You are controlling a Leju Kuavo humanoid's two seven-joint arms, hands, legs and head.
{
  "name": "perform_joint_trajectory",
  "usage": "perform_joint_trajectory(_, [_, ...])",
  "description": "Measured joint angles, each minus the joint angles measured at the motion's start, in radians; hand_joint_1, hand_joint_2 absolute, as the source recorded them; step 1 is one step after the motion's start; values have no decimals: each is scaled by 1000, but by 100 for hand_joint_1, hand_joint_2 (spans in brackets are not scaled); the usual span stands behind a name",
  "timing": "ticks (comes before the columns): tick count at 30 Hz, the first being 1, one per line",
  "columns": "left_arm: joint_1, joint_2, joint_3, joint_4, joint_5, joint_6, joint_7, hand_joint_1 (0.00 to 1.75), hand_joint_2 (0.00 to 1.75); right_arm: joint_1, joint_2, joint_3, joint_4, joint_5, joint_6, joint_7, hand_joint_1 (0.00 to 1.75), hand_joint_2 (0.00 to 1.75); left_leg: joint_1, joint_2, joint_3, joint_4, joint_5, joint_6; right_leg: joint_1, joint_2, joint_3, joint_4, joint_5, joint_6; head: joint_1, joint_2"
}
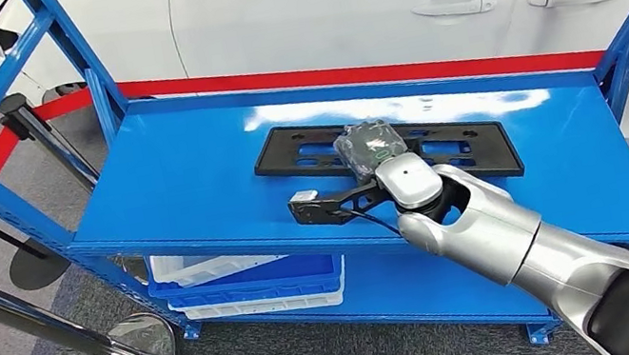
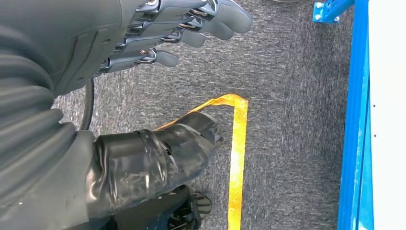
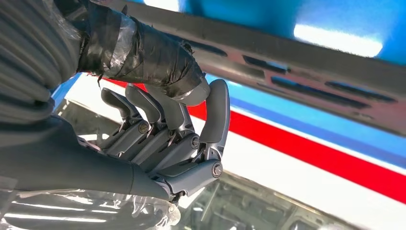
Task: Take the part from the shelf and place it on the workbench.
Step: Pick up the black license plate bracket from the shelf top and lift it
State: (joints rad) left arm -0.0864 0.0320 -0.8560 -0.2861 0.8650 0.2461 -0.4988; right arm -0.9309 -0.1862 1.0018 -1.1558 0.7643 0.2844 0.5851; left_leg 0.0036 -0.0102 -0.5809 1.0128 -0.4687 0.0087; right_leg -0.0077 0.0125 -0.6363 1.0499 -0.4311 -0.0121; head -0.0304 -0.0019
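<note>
**Right hand over the black part on the top shelf**

So your right hand (image 1: pixel 371 151) is sitting right on top of the black part (image 1: pixel 470 148), at about the middle of its near side. The part itself is a flat, long black plastic frame with rectangular cutouts, kind of like a plate holder, lying flat on the blue shelf (image 1: pixel 186 180) toward the back-right of the top deck. The silver right arm (image 1: pixel 493 230) comes up from the lower right and reaches forward over the front edge of the shelf, wrist bent so the back of the hand faces up.

From the wrist camera you can see the right-hand fingers (image 3: pixel 163 129) curled inward with the taped thumb (image 3: pixel 139 55) folded across them, and the part's edge just past the fingertips. Honestly you can tell from these shots that the fingers don't actually have hold of the part and are only bunched up next to it.

Your left hand (image 2: pixel 158 36) hangs down over the grey carpet, fingers loosely spread, holding nothing, near a strip of yellow tape (image 2: pixel 237 158).

Behind the shelf there's a white car (image 1: pixel 378 3), and white trays (image 1: pixel 241 281) on the lower level.
</note>
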Motion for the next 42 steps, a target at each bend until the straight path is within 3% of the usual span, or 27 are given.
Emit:
perform_joint_trajectory(5, [0, 0, 0, 0, 8, 0, -1, 0, 175, -9, 0, 0, -57, 31, -32, 1, 174, 175, 0, 0, 0, 0, 0, 0, 0, 0, 0, 0, 0, 0, 0, 0])
perform_joint_trajectory(8, [0, 0, 0, 0, 12, 0, -2, 0, 175, -16, 0, -2, -100, 45, -41, 5, 124, 175, 0, 0, 1, 0, 0, 0, 0, 0, 0, 0, 0, 0, 0, 0])
perform_joint_trajectory(9, [0, 0, 0, 0, 14, 0, -3, 0, 175, -18, 0, -2, -115, 48, -44, 6, 86, 175, 0, 0, 1, 0, 0, 0, 0, 0, 0, 0, 0, 0, 0, 0])
perform_joint_trajectory(12, [0, 0, 0, 0, 16, -1, -5, 0, 175, -22, -2, -5, -157, 59, -57, 9, 5, 175, 0, 0, 1, 0, 0, 0, 0, 0, 0, 0, 0, 0, 0, 0])
perform_joint_trajectory(13, [0, 0, 0, 0, 16, -1, -6, 0, 175, -23, -2, -6, -168, 63, -60, 9, 0, 175, 0, 0, 1, 0, 0, 0, 0, 0, 0, 0, 0, 0, 0, 0])
perform_joint_trajectory(25, [0, 0, 0, 0, 15, -10, -6, 0, 175, -4, -14, -11, -228, 79, -20, 10, 0, 175, 0, 0, 1, 0, 0, 0, 0, 0, 0, -1, 0, 0, 0, 0])
perform_joint_trajectory(42, [1, -9, 0, 1, 28, -13, -5, 0, 175, 75, -79, -12, -222, 25, 57, 31, 0, 175, 0, 0, 1, 0, 0, 0, 0, 0, 1, -2, 0, 0, 0, 0])
